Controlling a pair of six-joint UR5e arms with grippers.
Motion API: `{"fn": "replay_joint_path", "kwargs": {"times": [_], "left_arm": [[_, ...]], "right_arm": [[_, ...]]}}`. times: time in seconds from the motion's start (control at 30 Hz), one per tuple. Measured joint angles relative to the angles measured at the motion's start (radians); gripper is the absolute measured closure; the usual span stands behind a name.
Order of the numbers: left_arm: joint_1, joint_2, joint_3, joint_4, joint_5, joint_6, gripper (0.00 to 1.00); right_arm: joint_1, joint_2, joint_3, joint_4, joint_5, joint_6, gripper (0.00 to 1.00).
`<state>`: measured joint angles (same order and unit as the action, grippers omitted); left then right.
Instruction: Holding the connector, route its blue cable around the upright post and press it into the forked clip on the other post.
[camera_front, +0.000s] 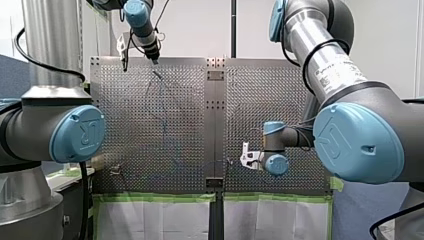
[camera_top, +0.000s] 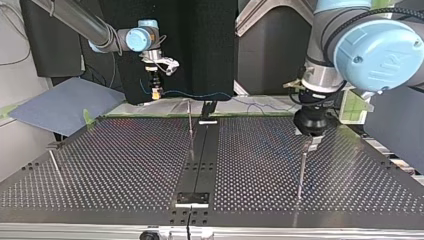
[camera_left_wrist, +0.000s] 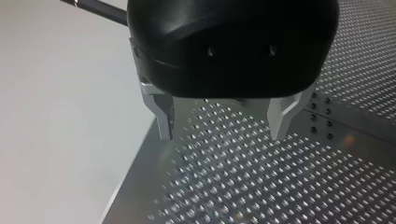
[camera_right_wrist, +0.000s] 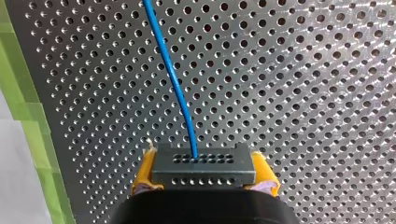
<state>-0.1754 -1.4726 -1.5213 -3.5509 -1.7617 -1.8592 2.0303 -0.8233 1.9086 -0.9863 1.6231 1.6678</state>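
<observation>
My right gripper (camera_right_wrist: 203, 176) is clamped on the dark connector (camera_right_wrist: 203, 161), held in the air beyond the upright post (camera_top: 190, 125) in the top view. Its blue cable (camera_right_wrist: 173, 79) runs past that post, seemingly unwrapped. My left gripper (camera_left_wrist: 219, 123) stands apart, empty. Routing and clipping look undone

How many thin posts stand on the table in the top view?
3 posts: one at the view's left, one at the middle, one below my left gripper. More may be hidden.

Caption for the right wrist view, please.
The right pincer clamps the connector, blue cable arcing ahead over the perforated table.
</observation>
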Motion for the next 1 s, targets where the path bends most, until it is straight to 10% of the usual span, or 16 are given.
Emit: {"fn": "replay_joint_path", "kwargs": {"times": [1.0], "left_arm": [[0.012,0.0,0.0,-0.128,-0.216,0.043,0.0]], "right_arm": [[0.008,0.0,0.0,0.025,-0.002,0.0,1.0]]}}
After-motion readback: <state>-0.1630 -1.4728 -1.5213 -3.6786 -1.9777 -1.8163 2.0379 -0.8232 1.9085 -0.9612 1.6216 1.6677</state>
